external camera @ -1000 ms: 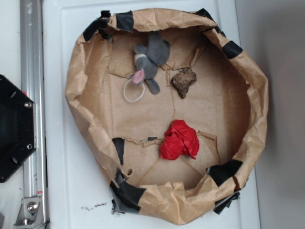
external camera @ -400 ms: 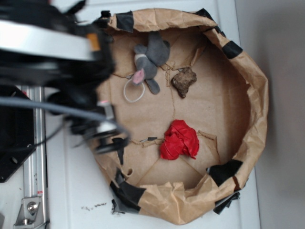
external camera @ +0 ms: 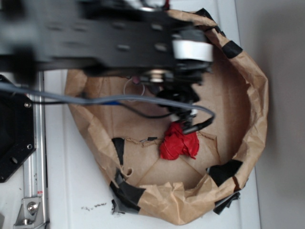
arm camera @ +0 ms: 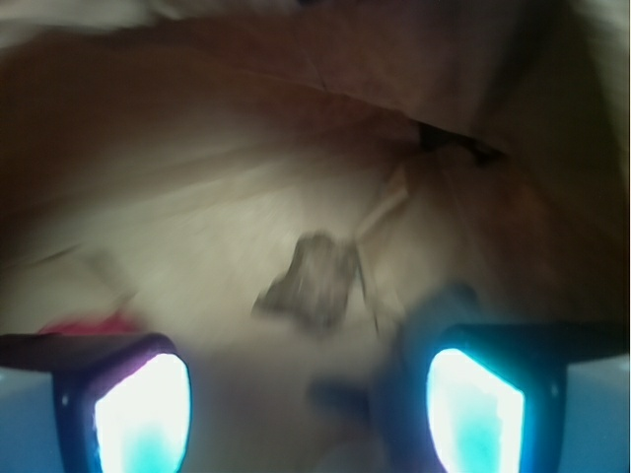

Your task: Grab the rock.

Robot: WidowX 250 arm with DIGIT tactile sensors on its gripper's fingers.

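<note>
— Arm pose from the exterior view?
— I see it stretched from the left across the upper part of the brown paper basin (external camera: 248, 95), blurred, hiding the rock. A red wad (external camera: 179, 141) lies below it.
— Wrist view?
— My gripper (arm camera: 306, 394) is spread, empty. The rock (arm camera: 314, 279), rough brown-grey and angular, lies on the paper floor ahead, between the fingers (arm camera: 138, 404), untouched.

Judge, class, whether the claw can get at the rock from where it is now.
Probably yes. In the wrist view the rock lies on bare brown paper ahead of the open claw, between its two fingers, with nothing lying between them. The grey mouse sits close on one side and might get nudged.
</note>
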